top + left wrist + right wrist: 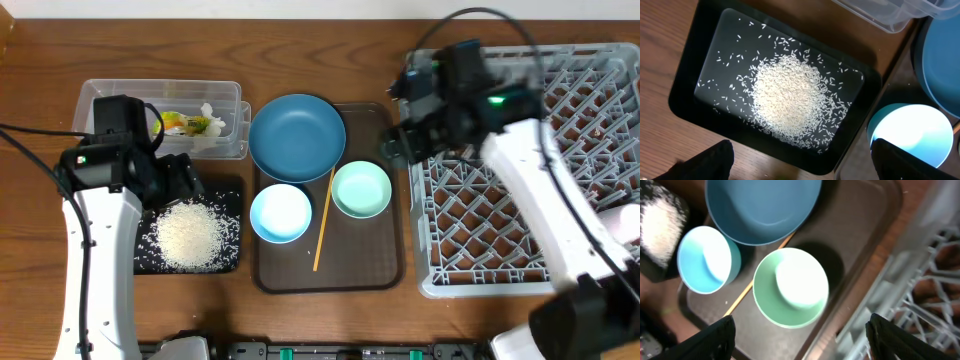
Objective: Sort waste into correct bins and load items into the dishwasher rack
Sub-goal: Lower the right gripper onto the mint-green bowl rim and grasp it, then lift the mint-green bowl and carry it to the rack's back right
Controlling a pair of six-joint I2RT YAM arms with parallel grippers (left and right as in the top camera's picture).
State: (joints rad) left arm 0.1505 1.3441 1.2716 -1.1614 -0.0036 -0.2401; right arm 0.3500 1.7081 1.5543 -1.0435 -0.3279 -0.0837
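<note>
The snack wrapper (185, 124) and the tissue (212, 115) lie in the clear tub (110, 100). Rice (190, 233) (790, 95) is piled in the black tray (232, 192) (685, 95). The dark-blue plate (297, 135) (760, 210), mint-green bowl (361, 189) (790, 287), pale-blue bowl (281, 212) (705, 260) and wooden stick (323, 220) (745, 297) sit on a brown tray. My left gripper (185, 180) (805, 165) is open and empty above the black tray's far edge. My right gripper (400, 140) (800, 342) is open and empty between the mint-green bowl and the grey rack (540, 200) (930, 290). The pink bowl is in the grey rack.
The brown serving tray (385, 270) (860, 240) lies between the bins and the rack. The pale-blue bowl (910, 130) and plate (940, 60) show at the right of the left wrist view, the clear tub's corner (890, 12) at the top.
</note>
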